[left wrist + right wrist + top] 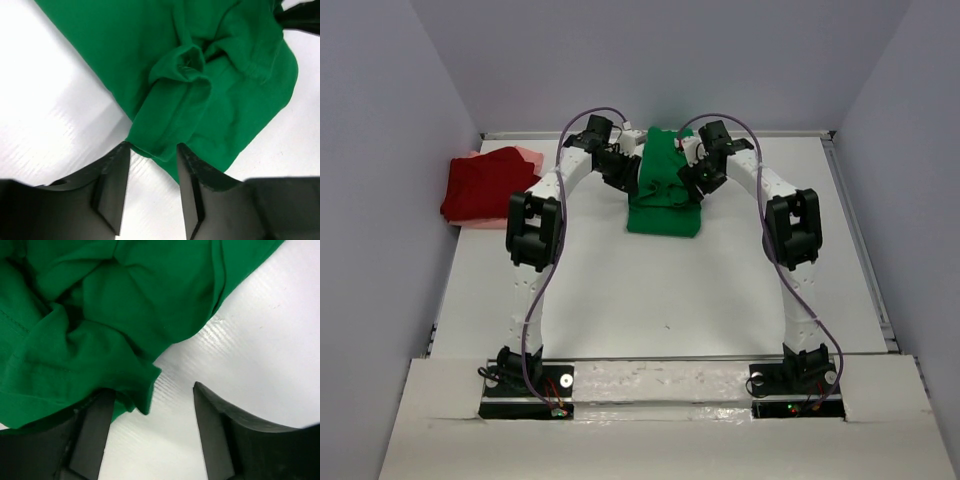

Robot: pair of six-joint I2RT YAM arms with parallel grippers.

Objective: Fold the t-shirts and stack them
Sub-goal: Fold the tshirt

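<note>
The bright green t-shirt lies as a narrow, partly folded strip at the far middle of the table, bunched and wrinkled across its middle. My left gripper is at its left edge and my right gripper at its right edge. In the left wrist view the left gripper is open, with the green t-shirt's hem just at the fingertips. In the right wrist view the right gripper is open, and a corner of the green t-shirt drapes over the left finger. The dark red t-shirt lies folded on the pale pink t-shirt at the far left.
The white table is bounded by grey walls on the left, back and right. The red and pink shirts sit against the left wall. Both arms reach forward over the table with purple cables looping above them.
</note>
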